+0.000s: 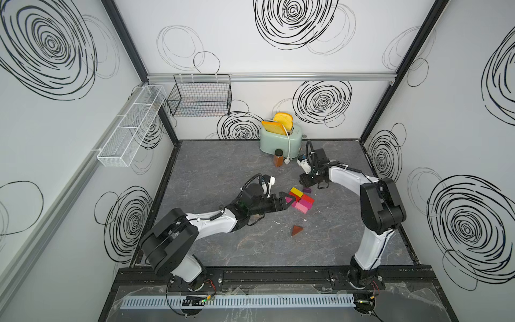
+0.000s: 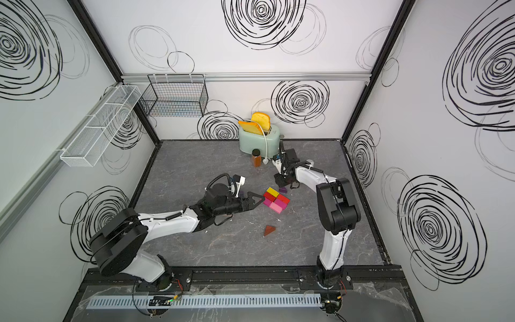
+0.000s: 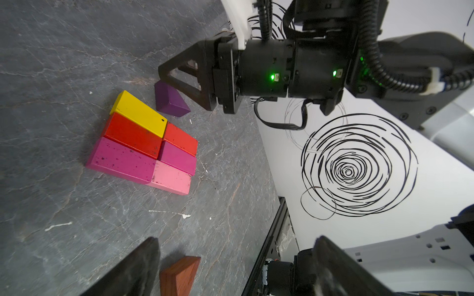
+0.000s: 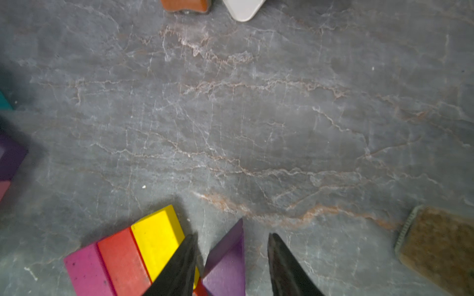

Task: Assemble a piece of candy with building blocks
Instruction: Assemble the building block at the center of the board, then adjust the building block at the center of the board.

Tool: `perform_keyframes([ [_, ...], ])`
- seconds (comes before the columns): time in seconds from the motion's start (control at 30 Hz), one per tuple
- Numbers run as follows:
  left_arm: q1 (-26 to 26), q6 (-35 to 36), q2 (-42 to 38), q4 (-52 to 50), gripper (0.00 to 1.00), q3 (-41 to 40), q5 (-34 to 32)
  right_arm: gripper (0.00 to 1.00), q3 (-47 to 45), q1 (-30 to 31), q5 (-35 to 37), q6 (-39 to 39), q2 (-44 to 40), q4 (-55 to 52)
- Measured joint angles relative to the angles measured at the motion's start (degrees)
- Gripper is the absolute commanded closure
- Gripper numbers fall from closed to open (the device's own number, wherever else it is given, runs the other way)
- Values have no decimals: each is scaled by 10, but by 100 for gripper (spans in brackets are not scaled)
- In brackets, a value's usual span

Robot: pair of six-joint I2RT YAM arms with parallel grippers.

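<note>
Flat building blocks lie packed together mid-table: yellow (image 1: 296, 192), red (image 1: 307, 198), magenta and pink (image 1: 302, 207). Beside the yellow block (image 4: 156, 241) rests a purple wedge (image 4: 227, 264), seen in both top views (image 2: 283, 189). My right gripper (image 4: 232, 235) points down over this wedge, open, a finger on each side with small gaps. My left gripper (image 1: 289, 201) is wide open and holds nothing, low at the cluster's left side. A brown wedge (image 1: 296, 230) lies alone nearer the front; in the left wrist view the brown wedge (image 3: 179, 276) sits close to one finger.
A mint toaster (image 1: 280, 139) holding toast stands at the back wall, with a brown spice jar (image 1: 278, 157) and a white plug (image 1: 287, 161) in front. Wire baskets (image 1: 199, 96) hang at the back left. A speckled brown object (image 4: 441, 248) lies near my right gripper.
</note>
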Motion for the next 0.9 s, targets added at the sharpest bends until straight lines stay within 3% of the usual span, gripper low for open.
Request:
perform_keyframes([
  [0.23,4,0,0,0,2,0,0,56,10,0,-4,3,25,-4],
  [0.43,4,0,0,1,2,-1,0,65,10,0,-7,2,26,-6],
  [0.9,6,0,-1,1,2,-9,0,69,10,0,-7,1,27,-11],
])
